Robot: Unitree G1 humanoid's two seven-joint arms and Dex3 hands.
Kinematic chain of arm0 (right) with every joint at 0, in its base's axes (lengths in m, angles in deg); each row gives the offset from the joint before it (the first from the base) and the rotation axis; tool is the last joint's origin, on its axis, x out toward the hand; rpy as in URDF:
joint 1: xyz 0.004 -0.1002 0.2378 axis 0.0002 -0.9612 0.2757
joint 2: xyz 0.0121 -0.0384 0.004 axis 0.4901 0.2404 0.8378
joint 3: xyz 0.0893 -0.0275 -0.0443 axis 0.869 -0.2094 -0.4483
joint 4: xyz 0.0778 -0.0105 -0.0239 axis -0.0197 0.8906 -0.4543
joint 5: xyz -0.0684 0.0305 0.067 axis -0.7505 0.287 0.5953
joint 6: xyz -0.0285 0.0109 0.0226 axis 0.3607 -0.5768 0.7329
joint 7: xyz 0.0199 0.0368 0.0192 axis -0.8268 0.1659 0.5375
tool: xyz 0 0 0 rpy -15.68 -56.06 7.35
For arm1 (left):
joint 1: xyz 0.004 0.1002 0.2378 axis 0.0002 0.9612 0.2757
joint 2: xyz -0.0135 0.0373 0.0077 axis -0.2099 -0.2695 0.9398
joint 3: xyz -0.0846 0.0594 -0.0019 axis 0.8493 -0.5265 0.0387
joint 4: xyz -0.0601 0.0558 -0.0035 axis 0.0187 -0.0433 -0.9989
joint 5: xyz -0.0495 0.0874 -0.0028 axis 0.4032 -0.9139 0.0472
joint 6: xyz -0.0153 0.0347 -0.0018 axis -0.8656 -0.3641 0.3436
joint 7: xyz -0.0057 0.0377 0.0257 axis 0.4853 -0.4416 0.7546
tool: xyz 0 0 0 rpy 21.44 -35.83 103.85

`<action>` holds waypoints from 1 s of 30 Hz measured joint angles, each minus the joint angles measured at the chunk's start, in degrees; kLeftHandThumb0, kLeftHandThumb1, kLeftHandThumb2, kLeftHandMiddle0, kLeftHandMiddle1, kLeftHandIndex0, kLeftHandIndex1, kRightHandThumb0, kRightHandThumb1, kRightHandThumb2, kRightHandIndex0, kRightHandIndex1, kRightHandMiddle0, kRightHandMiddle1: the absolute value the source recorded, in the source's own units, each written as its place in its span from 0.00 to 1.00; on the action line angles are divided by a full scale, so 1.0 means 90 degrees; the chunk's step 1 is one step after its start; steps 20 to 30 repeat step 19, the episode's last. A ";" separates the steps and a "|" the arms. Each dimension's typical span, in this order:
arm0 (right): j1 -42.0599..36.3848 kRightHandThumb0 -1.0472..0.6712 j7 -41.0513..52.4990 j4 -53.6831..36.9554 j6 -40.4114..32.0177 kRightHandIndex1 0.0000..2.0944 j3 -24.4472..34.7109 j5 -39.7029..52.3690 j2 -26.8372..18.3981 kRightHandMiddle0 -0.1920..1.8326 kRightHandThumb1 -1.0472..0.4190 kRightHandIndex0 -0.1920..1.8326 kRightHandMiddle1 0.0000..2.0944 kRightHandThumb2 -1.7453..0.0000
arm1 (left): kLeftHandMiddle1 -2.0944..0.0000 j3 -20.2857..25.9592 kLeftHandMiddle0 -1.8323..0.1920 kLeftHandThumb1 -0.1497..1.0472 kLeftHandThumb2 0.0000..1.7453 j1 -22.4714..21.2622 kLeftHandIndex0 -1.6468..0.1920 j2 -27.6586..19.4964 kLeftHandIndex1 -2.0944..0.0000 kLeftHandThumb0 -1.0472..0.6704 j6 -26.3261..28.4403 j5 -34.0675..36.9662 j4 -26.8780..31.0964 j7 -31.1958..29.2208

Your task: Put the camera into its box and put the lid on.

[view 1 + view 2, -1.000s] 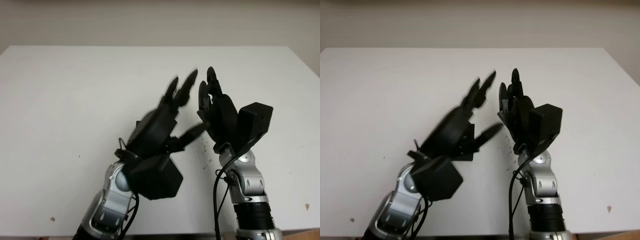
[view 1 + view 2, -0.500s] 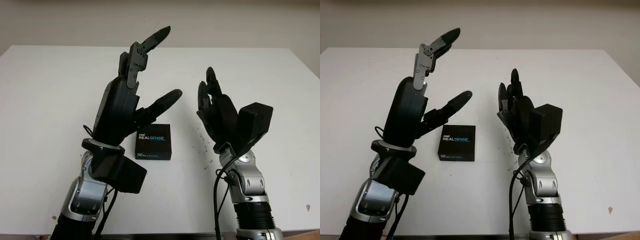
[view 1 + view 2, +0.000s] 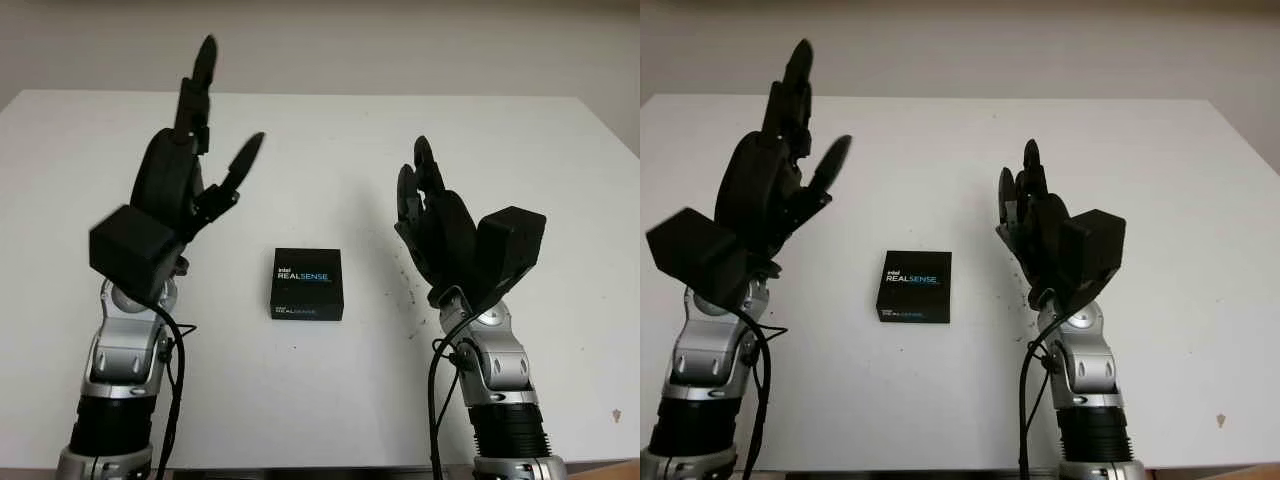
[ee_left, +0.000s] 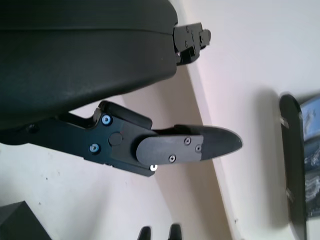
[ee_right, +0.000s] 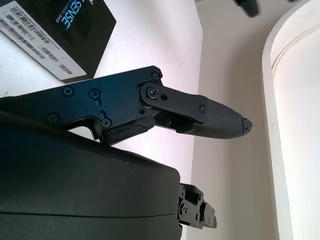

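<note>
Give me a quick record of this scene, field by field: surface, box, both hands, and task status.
surface: white table
box: black square RealSense box, lid on, lying flat at the table's middle
left hand: left hand open, raised above the table, left of the box, holding nothing
right hand: right hand open, raised, right of the box, holding nothing
task status: box appears closed; neither hand touches it
</note>
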 measured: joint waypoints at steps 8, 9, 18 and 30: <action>0.0004 0.21 0.0076 0.0173 0.0092 0.00 0.0024 0.0010 -0.0042 0.00 0.00 0.00 0.00 0.64 | 1.00 0.0303 1.00 1.00 0.33 0.0129 1.00 0.0043 1.00 0.18 -0.0376 0.0484 -0.1052 -0.0170; 0.0004 0.22 0.0080 0.0188 0.0092 0.00 0.0025 0.0011 -0.0043 0.00 0.00 0.00 0.00 0.64 | 1.00 0.0291 1.00 1.00 0.34 0.0221 1.00 0.0053 1.00 0.19 -0.0385 0.0494 -0.1061 -0.0186; 0.0007 0.21 0.0080 0.0236 0.0130 0.00 0.0040 0.0008 -0.0066 0.00 0.00 0.00 0.00 0.64 | 1.00 0.0095 1.00 1.00 0.35 0.1049 1.00 0.0246 1.00 0.19 -0.0347 0.0514 -0.0733 -0.0285; 0.0007 0.21 0.0081 0.0237 0.0130 0.00 0.0040 0.0011 -0.0066 0.00 0.00 0.00 0.00 0.64 | 1.00 0.0089 1.00 1.00 0.35 0.1072 1.00 0.0252 1.00 0.19 -0.0330 0.0536 -0.0690 -0.0288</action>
